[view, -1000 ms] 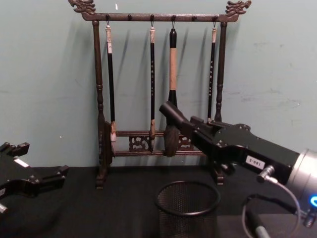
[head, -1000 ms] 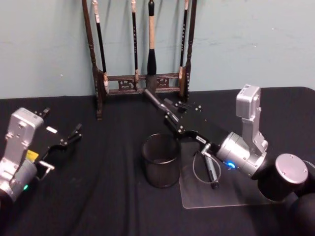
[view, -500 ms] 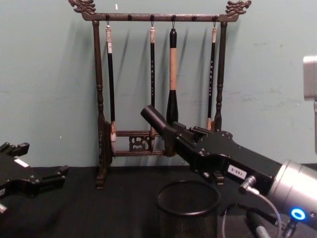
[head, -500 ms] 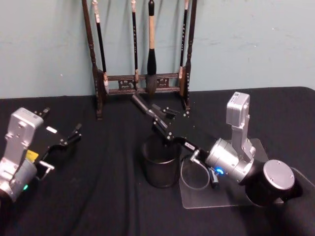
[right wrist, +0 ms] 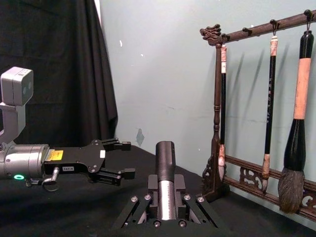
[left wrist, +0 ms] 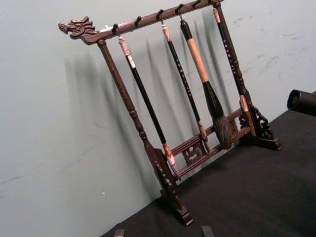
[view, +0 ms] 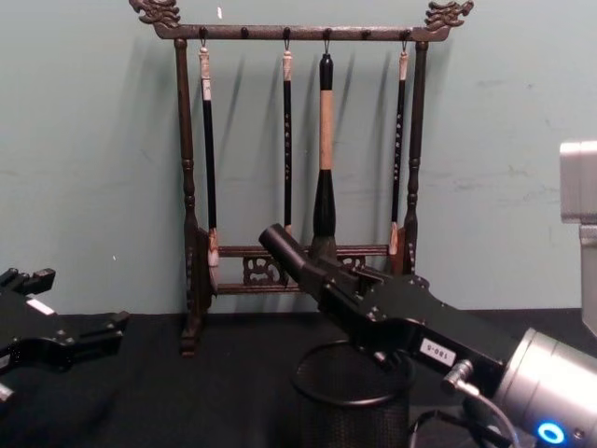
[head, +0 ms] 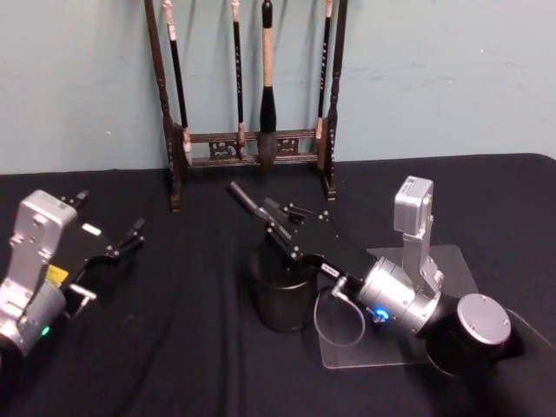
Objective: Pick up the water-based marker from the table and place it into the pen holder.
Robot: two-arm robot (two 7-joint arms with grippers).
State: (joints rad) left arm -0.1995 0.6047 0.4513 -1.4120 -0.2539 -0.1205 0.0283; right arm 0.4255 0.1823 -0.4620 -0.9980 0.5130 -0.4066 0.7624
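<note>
Hovering over the holder (head: pixel 282 308), my right gripper (head: pixel 276 228) is clamping the marker (head: pixel 246 201) for release; left gripper (head: pixel 130 239) is idling at bench's (head: pixel 200 365) left edge, jaws apart.

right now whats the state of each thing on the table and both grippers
pen cup: upright on the table
marker: tilted above the pen cup, not in it yet
right gripper: shut on the marker
left gripper: open, parked at left
brush rack: upright, four brushes hanging

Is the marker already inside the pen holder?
No, the right gripper holds the marker tilted above the pen holder rim.
</note>
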